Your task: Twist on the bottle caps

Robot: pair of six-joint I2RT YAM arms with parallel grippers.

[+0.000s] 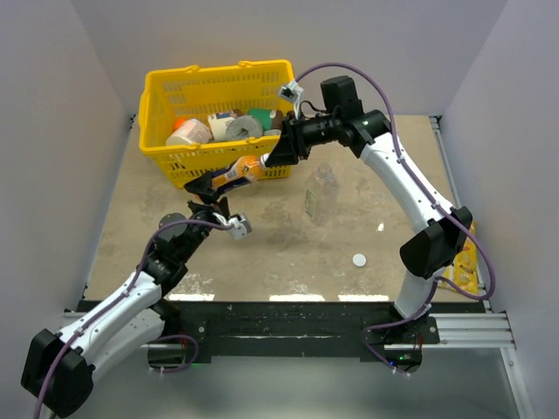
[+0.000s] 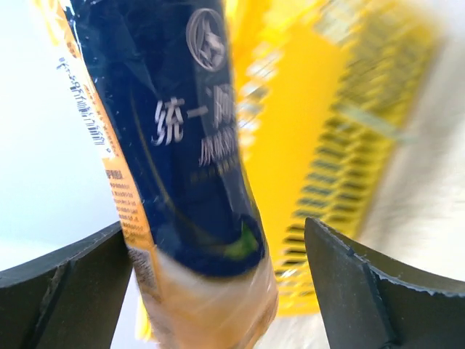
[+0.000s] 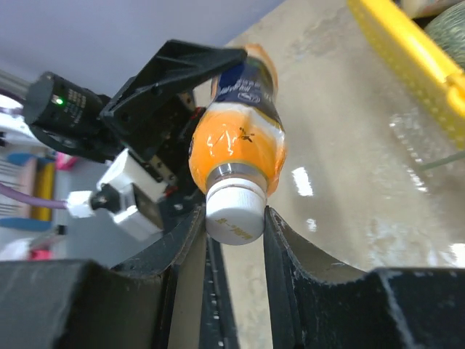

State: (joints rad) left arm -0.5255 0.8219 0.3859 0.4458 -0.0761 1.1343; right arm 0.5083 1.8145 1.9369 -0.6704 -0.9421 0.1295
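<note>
Top view: L arm [image 1: 113, 305] runs from the bottom-left corner up and to the right, elbow bent at left-centre, wrist aimed at the upper middle. L gripper [image 1: 215, 186] sits just below the front wall of the yellow basket [image 1: 166, 92], open round the body of the orange bottle [image 1: 242, 169]. Bottle is off the table [image 1: 262, 253] and tilted, base to lower left, neck to upper right.

R arm [image 1: 410, 188] climbs from its base at bottom right. Elbow is near the right edge, forearm goes up-left, and the wrist turns hard left past the basket's right corner. R gripper [image 1: 278, 155] meets the bottle's neck end, so the bottle spans btwn the two grippers, upper middle of frame.

R wrist view: white cap [image 3: 234, 211] sits on the bottle's neck at bottom-centre. Both R fingers [image 3: 287, 254] press on its sides, pinching it. Can't tell how far it's threaded on. L gripper's black fingers lie over & under the dark label, upper left.

L wrist view: blurred. Label fills the upper centre, L fingers [image 2: 73, 291] in the bottom corners. The left-hand one touches the bottle; a sliver of yellow shows btwn the bottle and the other.

Clear bottle [image 1: 321, 194] stands upright on the table, right of centre, apart from both grippers. Loose cap [image 1: 359, 259] lies flat on the table below and right of it, not touching. Snack packet [image 1: 467, 257] is at the right edge, partly behind the R arm's elbow.
</note>
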